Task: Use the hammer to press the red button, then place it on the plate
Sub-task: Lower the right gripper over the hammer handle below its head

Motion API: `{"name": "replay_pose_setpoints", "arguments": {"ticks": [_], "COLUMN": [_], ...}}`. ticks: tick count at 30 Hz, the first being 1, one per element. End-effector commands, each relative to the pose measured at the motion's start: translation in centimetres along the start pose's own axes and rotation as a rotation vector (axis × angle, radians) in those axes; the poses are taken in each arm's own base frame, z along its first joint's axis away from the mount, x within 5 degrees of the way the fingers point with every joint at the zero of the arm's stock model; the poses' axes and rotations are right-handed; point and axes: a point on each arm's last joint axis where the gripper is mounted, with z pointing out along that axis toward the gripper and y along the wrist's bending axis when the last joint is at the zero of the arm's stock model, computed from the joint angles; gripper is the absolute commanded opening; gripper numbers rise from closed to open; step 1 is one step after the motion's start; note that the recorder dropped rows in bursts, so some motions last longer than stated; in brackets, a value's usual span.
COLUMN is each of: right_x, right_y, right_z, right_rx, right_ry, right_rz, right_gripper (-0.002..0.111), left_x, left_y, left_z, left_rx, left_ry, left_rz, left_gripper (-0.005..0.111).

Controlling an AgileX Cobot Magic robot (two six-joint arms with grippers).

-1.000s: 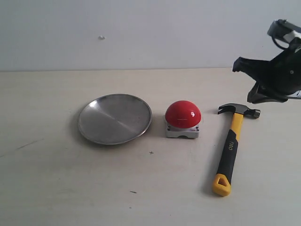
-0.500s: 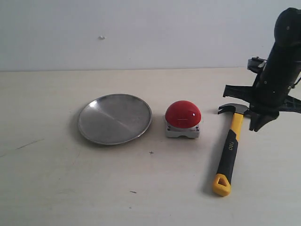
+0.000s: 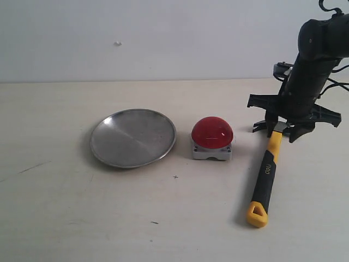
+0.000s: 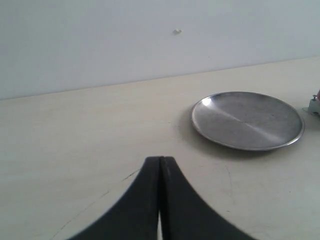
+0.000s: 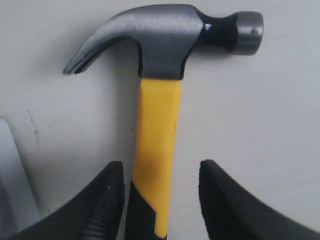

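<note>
Right fingers [image 5: 105, 205] (spread) astride hammer [image 5: 157, 115]

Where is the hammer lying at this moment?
In the exterior view the hammer lies on the right side, just right of the red button, with the open right claw straddling its handle near the head.

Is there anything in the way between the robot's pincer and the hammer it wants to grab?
No, nothing visible is in the way. The right pincer is open right over the hammer, one finger on each side of its yellow handle, close to the head.
</note>
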Motion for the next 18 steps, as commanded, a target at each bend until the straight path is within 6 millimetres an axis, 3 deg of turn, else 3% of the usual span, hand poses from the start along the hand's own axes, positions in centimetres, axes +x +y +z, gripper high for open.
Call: {"name": "replay_pose_setpoints", "arguments": {"ticks": [1,8,18], "right_x": [-0.8,-1.7,-1.6], "right_y": [0.3,0.3,0.2], "right_z": [0.8,2.5,4.1], "right_rx": [0.000,0.019,0.033], "right_ry": [-0.028,-0.008,0.018], "right_rz": [-0.006,0.021,0.024], "right_gripper": [0.052,0.052,0.051], "left_x": [-0.1,-0.1,-0.1], "left_y": [0.0,0.0,0.0], "left_z": [0.0,0.0,0.0], "left_rx": [-0.006,-0.006,-0.006], "left_ry": [-0.007,-0.007,-0.007], "left_rz": [-0.004,-0.004,-0.004], "left_gripper": [0.000,0.000,0.000]}}
